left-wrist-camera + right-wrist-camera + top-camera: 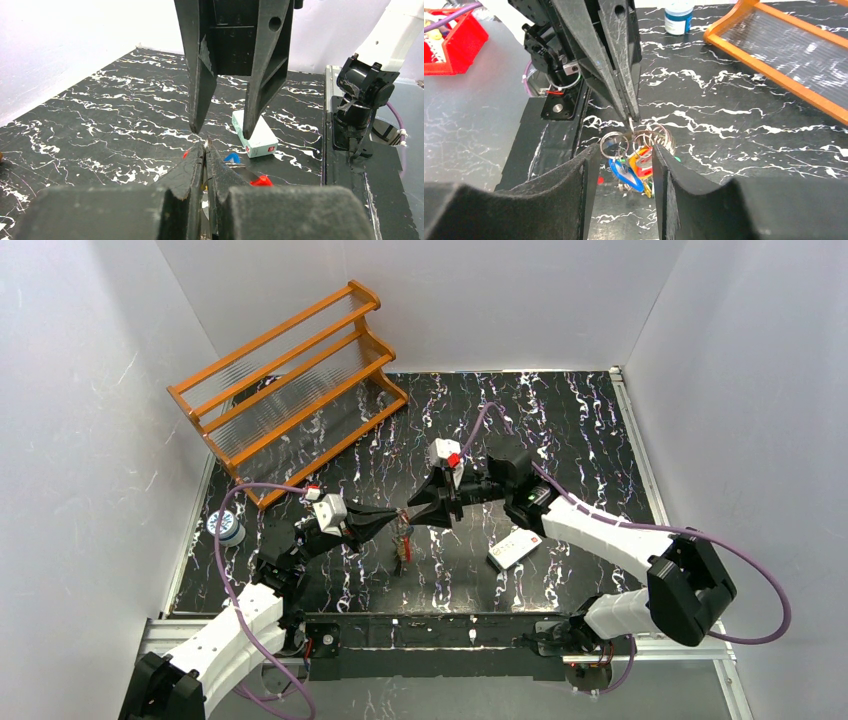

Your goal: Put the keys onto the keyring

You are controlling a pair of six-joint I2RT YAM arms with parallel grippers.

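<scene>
My left gripper [398, 519] is shut on the keyring [656, 137], a bunch of thin silver loops held above the table. In the left wrist view only a sliver of the ring's wire shows between its fingertips [206, 147]. Several keys [636, 167] with blue, yellow and red heads hang from the loops, and they also show in the top view [403, 548]. My right gripper [625, 149] is open. Its fingers stand on either side of the hanging keys without touching them. In the left wrist view it [222, 131] points down just beyond my left fingertips.
A white box [514, 548] with a red mark lies right of the keys. An orange rack [290, 380] stands at the back left. A blue-capped jar [228, 530] sits at the table's left edge. A red bin [454, 42] lies off the table.
</scene>
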